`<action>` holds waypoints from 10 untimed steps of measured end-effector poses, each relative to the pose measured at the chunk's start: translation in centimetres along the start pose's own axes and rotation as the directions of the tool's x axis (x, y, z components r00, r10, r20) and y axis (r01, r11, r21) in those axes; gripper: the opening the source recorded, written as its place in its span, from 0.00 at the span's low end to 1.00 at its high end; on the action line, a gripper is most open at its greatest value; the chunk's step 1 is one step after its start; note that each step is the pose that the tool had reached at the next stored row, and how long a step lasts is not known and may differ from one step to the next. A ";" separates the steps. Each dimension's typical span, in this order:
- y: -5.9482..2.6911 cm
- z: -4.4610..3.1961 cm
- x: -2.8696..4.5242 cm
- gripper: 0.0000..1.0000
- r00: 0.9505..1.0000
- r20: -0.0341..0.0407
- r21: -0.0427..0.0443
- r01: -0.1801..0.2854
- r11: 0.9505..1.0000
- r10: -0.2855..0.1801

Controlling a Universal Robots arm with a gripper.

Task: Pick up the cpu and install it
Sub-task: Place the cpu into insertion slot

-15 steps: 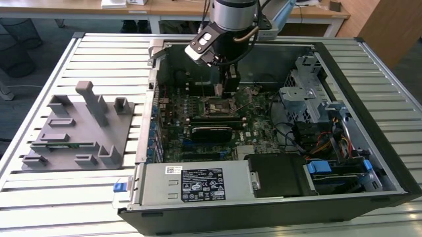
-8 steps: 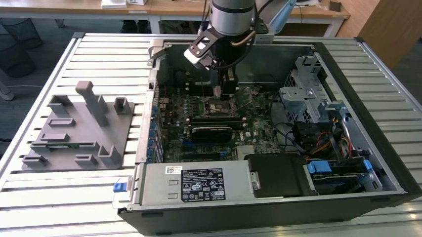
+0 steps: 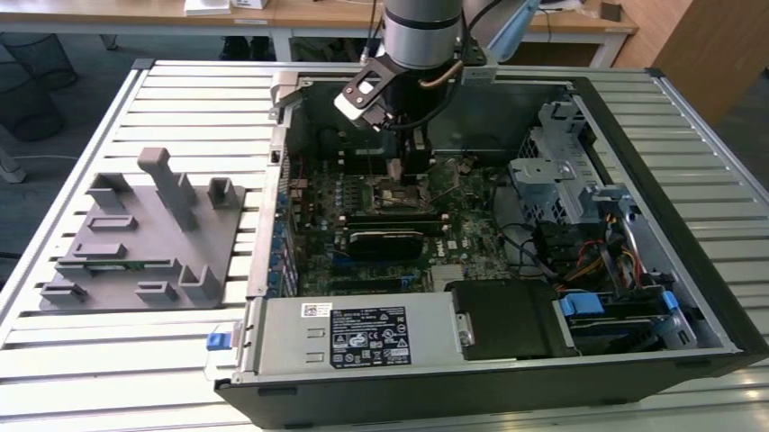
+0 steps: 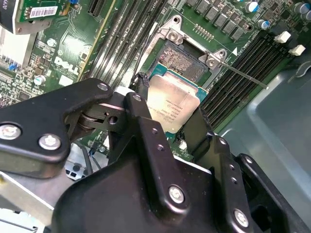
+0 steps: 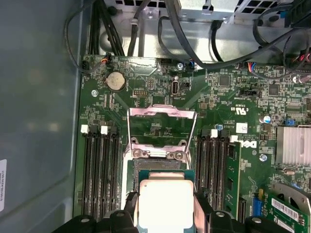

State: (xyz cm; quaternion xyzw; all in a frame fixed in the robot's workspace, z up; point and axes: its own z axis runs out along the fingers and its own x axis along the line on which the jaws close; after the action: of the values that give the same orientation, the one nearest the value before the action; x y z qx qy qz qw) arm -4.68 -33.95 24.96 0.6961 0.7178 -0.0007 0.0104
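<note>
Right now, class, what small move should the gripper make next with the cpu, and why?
Probably ease the cpu across until it squares over the socket, without lowering yet. In the second wrist view the gripper is shut on the cpu's edges, and part of the open socket's contact field shows bare beyond it.

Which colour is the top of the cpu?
Silver-grey metal on the cpu; it shows best in the second wrist view.
</note>
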 end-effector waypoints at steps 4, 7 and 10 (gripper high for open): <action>-0.01 0.01 0.00 0.54 1.000 0.000 0.000 0.000 1.000 0.000; -0.25 0.03 0.01 0.54 1.000 0.000 0.000 0.000 1.000 0.000; -0.61 0.15 0.04 0.54 1.000 0.000 0.000 0.000 1.000 0.000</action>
State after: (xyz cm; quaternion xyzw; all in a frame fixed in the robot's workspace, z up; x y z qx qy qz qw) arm -5.30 -33.93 24.80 0.6961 0.7178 -0.0006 0.0104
